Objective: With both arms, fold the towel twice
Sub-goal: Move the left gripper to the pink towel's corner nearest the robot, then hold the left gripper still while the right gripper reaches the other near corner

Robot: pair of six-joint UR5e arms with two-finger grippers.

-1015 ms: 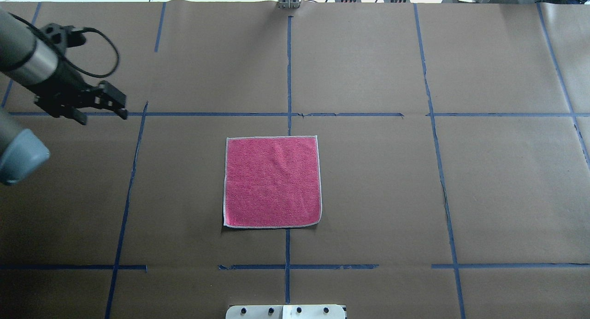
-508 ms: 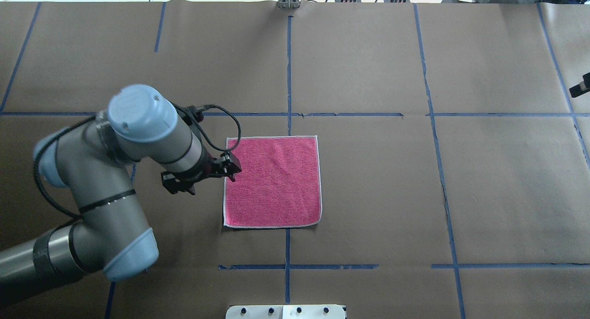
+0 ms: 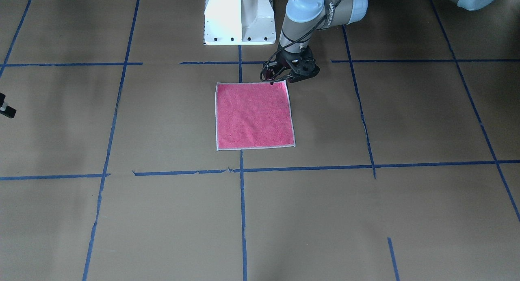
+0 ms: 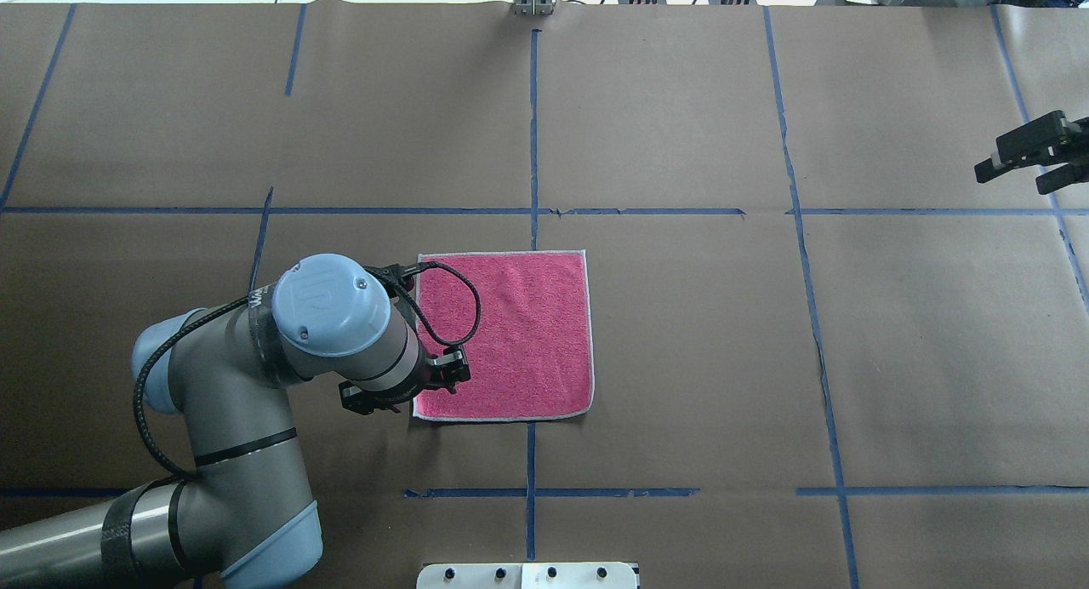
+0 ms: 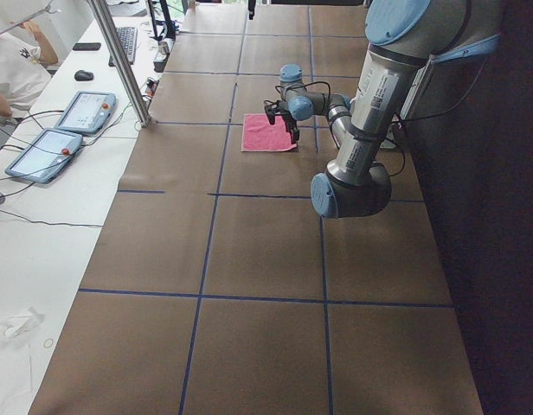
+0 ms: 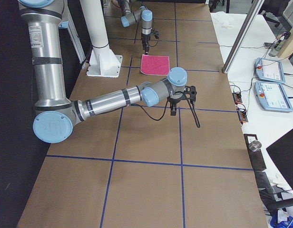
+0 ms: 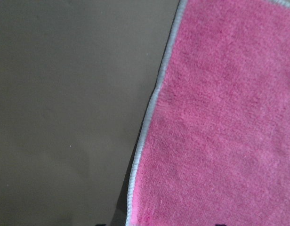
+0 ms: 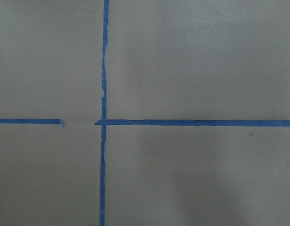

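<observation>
— Where is the small square terry towel (image 4: 519, 334) being kept, relative to the white pedestal base (image 3: 239, 17)?

— It is being left flat, bright pink face up, just in front of the base and square to it. No long axis is being offered, since all four sides look alike.

— Which black two-finger gripper is being placed nearer?

— The left gripper (image 4: 449, 373) is being held right over the towel's base-side corner on the robot's left. In the wrist view its fingertips are being kept apart, seemingly on either side of the pale stitched edging (image 7: 149, 117), and nothing is being pinched yet.

— And the other?

— The right gripper (image 4: 1025, 165) is being held well away from the base, far out to the robot's right, over bare brown paper covering (image 8: 192, 56). Its fingers also appear to be being kept apart.

— What is being decided by that?

— By this judgement, the other base-side corner is being left unattended. A long reach back toward the base is being required of the right arm before the first fold can be lifted by both.
</observation>
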